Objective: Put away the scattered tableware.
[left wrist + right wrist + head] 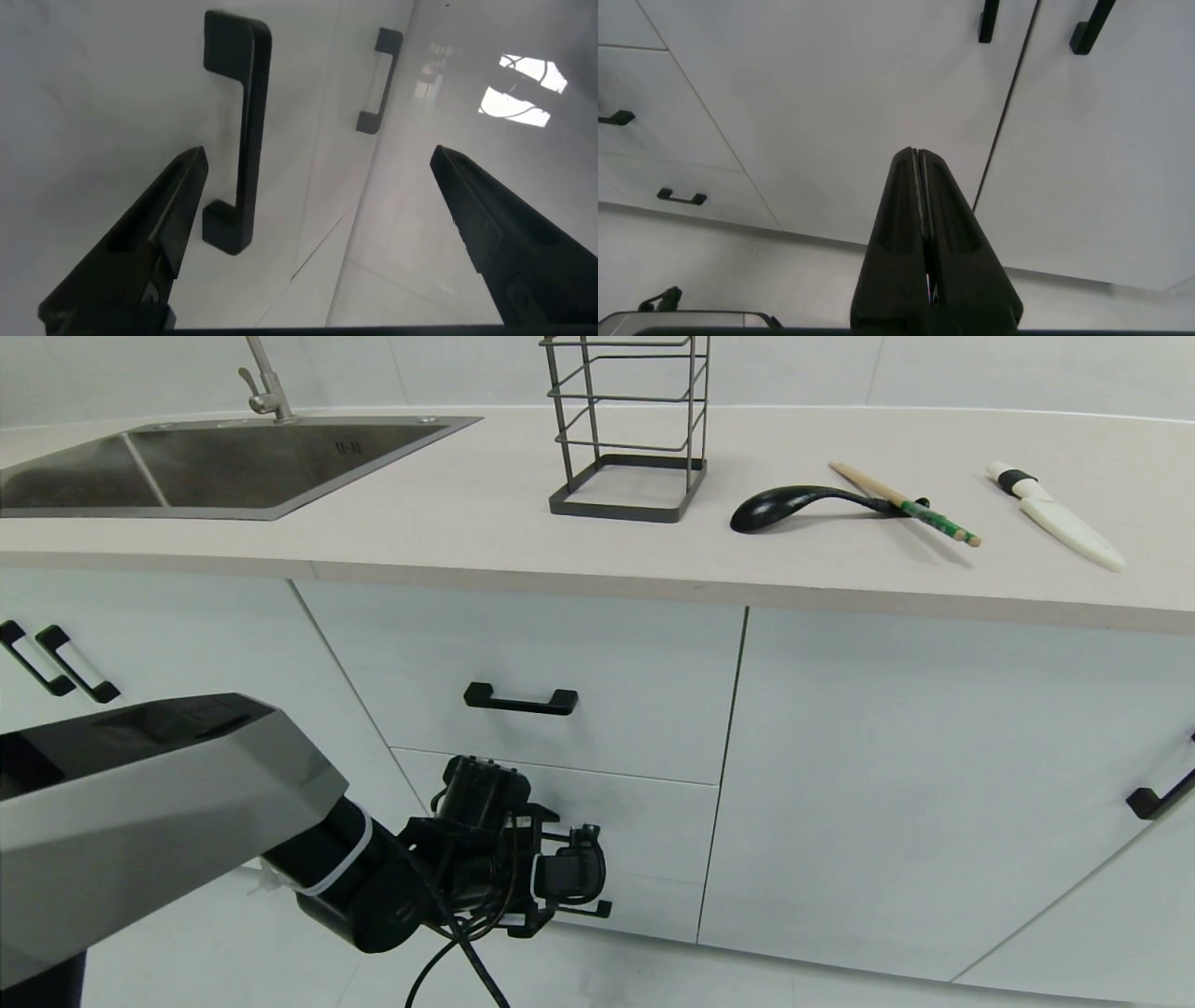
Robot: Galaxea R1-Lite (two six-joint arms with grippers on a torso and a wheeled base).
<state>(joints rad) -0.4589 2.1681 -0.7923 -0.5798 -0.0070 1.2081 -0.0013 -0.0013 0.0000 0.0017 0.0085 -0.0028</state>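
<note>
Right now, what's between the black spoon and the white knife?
The chopsticks, crossing the black spoon's handle, then bare counter to the white knife, as the head view shows.

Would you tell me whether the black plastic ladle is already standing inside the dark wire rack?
No, the black plastic ladle lies on the pale countertop beside the dark wire rack.

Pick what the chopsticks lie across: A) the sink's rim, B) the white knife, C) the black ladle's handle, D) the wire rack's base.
C: the chopsticks cross the handle end of the black ladle, apart from the white knife and wire rack.
</note>
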